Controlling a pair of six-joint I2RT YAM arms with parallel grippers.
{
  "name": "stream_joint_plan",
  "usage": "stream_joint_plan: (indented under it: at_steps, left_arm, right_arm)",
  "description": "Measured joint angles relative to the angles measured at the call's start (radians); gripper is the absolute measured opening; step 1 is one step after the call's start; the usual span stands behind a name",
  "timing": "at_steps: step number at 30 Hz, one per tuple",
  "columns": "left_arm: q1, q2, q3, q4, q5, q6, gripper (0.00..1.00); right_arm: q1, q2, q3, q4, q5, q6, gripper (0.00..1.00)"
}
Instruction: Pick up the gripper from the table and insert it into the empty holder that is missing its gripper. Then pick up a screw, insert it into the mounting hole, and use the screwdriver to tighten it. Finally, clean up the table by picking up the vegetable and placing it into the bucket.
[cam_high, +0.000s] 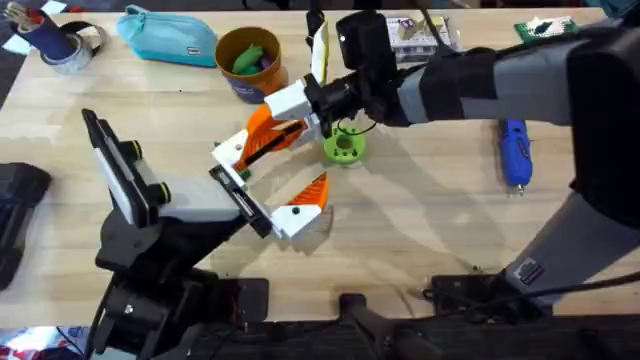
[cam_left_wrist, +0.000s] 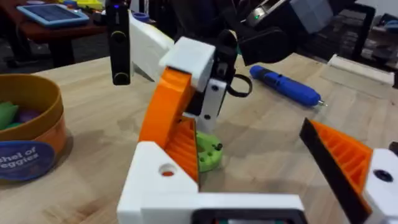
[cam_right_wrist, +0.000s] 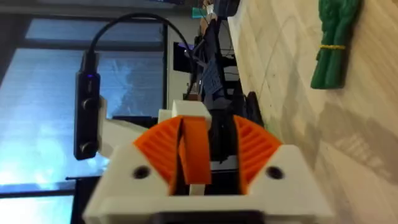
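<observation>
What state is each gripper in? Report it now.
Left gripper: open, holding nothing.
Right gripper: opening around the smooth orange wedge-shaped finger.

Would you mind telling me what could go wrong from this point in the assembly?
1. The right gripper is letting go of the orange finger part in the holder, so the part may twist or slip before it is screwed in.
2. The open left gripper sits close around that spot, so the two grippers could bump.
</observation>
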Motion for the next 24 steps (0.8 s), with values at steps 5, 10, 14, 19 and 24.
stream_joint_plan:
  at_steps: [5,10,14,19,24]
  left_arm:
    - [0.0,0.0,0.0,0.0,0.003,0.009,0.992]
    - [-0.002,0.0,0.0,-0.001,0.026,0.011,0.992]
    - [-0.002,0.0,0.0,-0.001,0.033,0.012,0.992]
    - [-0.002,0.0,0.0,-0.001,0.038,0.012,0.992]
    - [-0.002,0.0,0.0,-0.001,0.04,0.012,0.992]
  right_arm:
    - [-0.001,0.012,0.0,0.005,0.017,0.009,0.842]
    - [-0.009,0.012,0.0,0.005,0.023,0.011,0.931]
    - [-0.052,0.012,0.0,0.005,0.025,0.011,0.949]
    - [-0.126,0.012,0.0,0.002,0.058,0.012,0.995]
    - [-0.184,0.012,0.0,-0.001,0.116,0.011,0.995]
